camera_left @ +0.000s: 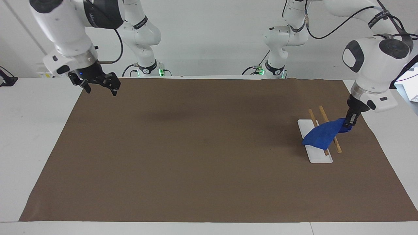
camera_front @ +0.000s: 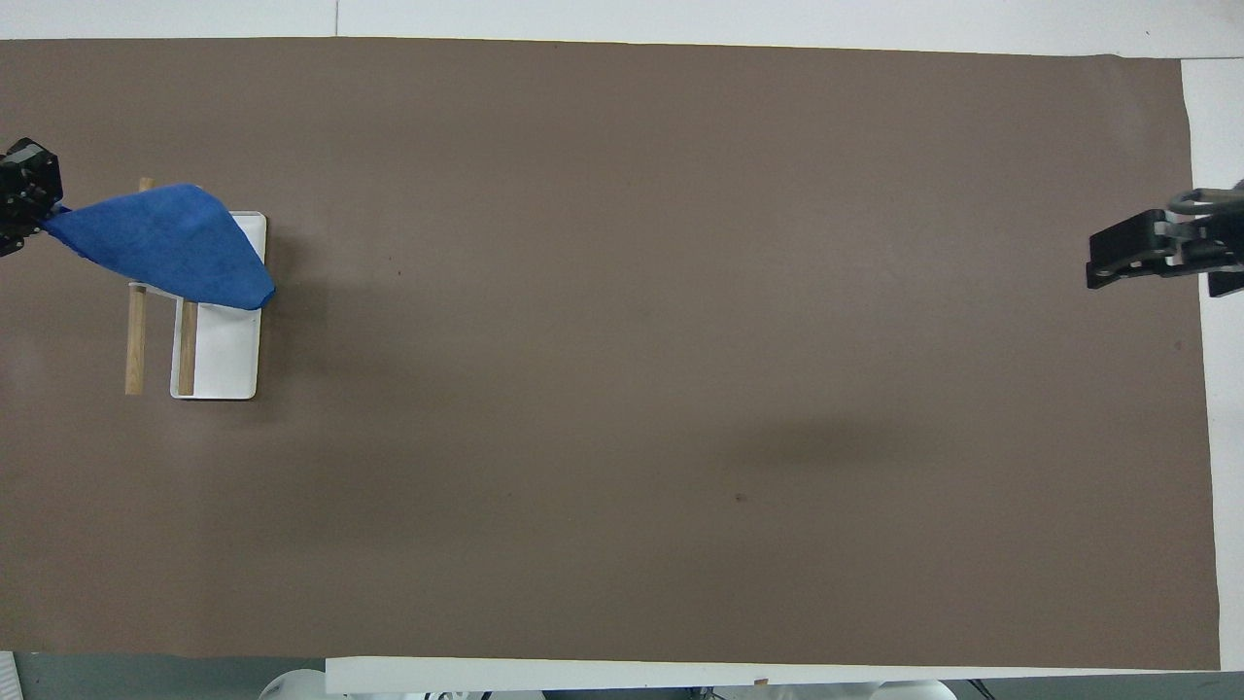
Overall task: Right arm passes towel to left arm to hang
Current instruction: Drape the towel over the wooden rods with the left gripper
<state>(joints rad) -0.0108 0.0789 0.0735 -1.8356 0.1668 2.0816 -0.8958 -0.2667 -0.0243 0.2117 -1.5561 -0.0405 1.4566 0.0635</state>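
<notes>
My left gripper (camera_left: 349, 125) is shut on one corner of the blue towel (camera_left: 321, 137), just past the rack toward the left arm's end of the table. From that corner the towel (camera_front: 165, 243) spreads slantwise over both wooden rods (camera_left: 336, 146) of the rack, and its loose end hangs over the white base (camera_left: 319, 158). The rods (camera_front: 135, 342) and base (camera_front: 228, 355) show below the cloth in the overhead view, where the left gripper (camera_front: 37, 207) sits at the picture's edge. My right gripper (camera_left: 101, 90), blue light on, hangs open and empty over the mat's edge at the right arm's end, apart from the towel (camera_front: 1096, 262).
A brown mat (camera_left: 196, 156) covers most of the white table (camera_left: 36, 130). The rack is the only object standing on it. Black stands and cables sit off the mat at both table ends near the robots.
</notes>
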